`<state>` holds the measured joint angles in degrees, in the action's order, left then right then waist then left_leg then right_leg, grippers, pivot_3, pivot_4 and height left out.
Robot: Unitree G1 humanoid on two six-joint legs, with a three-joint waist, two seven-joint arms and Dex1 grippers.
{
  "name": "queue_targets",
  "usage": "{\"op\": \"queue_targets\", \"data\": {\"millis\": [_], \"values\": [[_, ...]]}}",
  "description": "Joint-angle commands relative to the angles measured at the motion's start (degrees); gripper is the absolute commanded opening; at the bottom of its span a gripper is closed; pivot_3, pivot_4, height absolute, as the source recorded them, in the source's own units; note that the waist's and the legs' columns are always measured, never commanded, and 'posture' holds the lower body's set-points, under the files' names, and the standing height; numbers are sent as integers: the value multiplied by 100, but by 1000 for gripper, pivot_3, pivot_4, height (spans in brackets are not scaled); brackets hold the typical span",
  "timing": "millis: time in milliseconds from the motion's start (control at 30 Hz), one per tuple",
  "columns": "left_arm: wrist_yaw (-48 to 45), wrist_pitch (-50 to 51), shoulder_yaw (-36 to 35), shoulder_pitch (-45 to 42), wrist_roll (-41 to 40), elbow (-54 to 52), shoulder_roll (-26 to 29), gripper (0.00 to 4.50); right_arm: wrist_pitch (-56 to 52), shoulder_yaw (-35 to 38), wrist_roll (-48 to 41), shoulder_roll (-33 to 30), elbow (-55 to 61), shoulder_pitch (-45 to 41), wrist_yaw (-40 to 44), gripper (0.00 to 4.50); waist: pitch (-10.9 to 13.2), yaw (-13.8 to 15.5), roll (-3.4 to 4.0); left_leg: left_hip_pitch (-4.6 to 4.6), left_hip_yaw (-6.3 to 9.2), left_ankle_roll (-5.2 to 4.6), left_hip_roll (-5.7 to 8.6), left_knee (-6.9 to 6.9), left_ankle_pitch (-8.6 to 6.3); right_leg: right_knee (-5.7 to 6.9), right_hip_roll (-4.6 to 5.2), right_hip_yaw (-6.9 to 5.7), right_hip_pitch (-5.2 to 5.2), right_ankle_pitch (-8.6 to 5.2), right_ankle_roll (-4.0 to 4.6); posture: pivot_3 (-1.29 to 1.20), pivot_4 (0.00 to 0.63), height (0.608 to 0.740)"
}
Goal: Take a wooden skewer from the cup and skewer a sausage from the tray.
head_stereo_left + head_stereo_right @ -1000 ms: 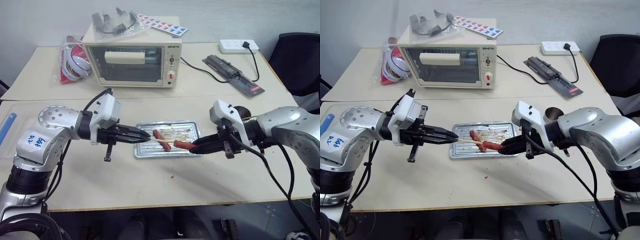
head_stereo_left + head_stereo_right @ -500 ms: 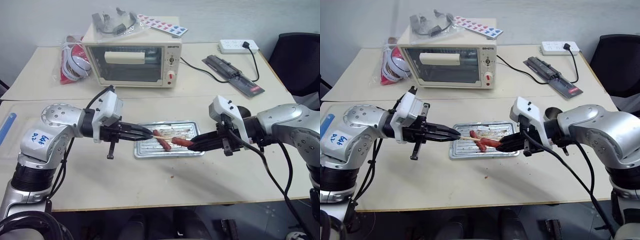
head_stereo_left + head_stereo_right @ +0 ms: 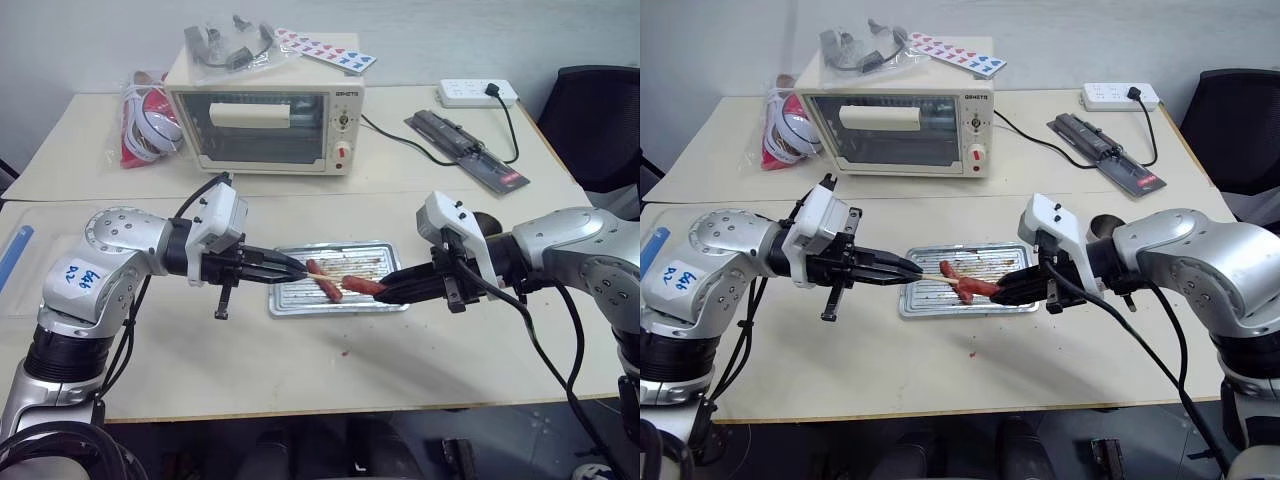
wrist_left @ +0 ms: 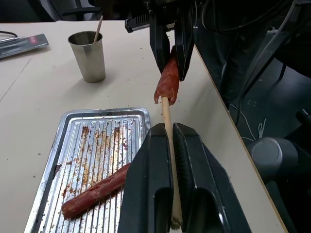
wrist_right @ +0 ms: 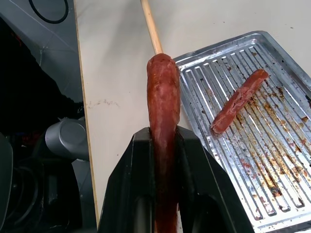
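My left gripper [image 4: 170,130] is shut on a pale wooden skewer [image 4: 167,114] that points level toward the right arm. Facing it, my right gripper [image 5: 163,135] is shut on a reddish-brown sausage [image 5: 164,87], held above the front right part of the tray [image 3: 385,250]. The skewer's tip goes into the near end of that sausage [image 4: 167,80]. A second sausage [image 3: 323,283] lies on the ribbed, grease-stained silvery tray. The cup [image 4: 89,56], silvery with one stick in it, stands on the table behind my right arm.
A cream toaster oven [image 3: 265,125] stands at the back of the table with bags on top and a red-and-white bundle [image 3: 145,125] beside it. A power strip [image 3: 478,93] and a flat black device [image 3: 465,148] lie far right. Small red crumbs [image 3: 345,351] dot the table near the front.
The held sausage has shifted slightly left toward my left gripper, so less of the skewer shows between them. Both grips are unchanged.
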<state>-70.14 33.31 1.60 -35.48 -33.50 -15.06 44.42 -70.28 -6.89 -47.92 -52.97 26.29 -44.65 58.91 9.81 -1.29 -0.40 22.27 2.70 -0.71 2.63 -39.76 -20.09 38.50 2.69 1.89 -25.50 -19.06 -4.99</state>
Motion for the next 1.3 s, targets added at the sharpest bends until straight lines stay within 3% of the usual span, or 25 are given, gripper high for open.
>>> {"op": "queue_targets", "data": {"millis": [33,233,567,933,1200,1300], "values": [[37,-47,39,-140,-72,-160,-113,0,52,129,-288,81,302,-149,93,1071,0,4,0,0,0,0,0,0,0,0,0,0,0,0,0,0,150,740],[179,-132,-160,72,62,5,-37,0,212,170,-85,-99,294,-99,39,2600,0,1,0,1,1,0,0,-2,0,1,0,0,0,0,0,0,150,740],[1059,6,-873,1202,-150,-778,-27,0,801,220,494,-361,-394,-646,181,2600,0,-1,0,0,1,1,-1,0,-2,-2,0,1,0,0,0,0,150,740],[3465,491,-2513,2898,-327,-2124,-838,0,1333,246,903,309,-866,-940,-259,2600,0,1,0,0,-2,0,-2,0,-3,-1,0,3,-1,0,0,0,150,740],[4692,435,-3873,4164,-503,-2677,-1648,0,1431,391,798,974,-1076,-1082,-537,4250,-1,7,-1,0,-1,1,-1,0,-5,-4,0,2,0,0,0,0,150,740],[5020,341,-4366,4529,-670,-2845,-1952,0,1561,308,824,1103,-1133,-1128,-412,4250,-1,11,-2,-1,-2,1,-1,-1,-5,-24,0,2,2,0,0,0,150,740]]}}
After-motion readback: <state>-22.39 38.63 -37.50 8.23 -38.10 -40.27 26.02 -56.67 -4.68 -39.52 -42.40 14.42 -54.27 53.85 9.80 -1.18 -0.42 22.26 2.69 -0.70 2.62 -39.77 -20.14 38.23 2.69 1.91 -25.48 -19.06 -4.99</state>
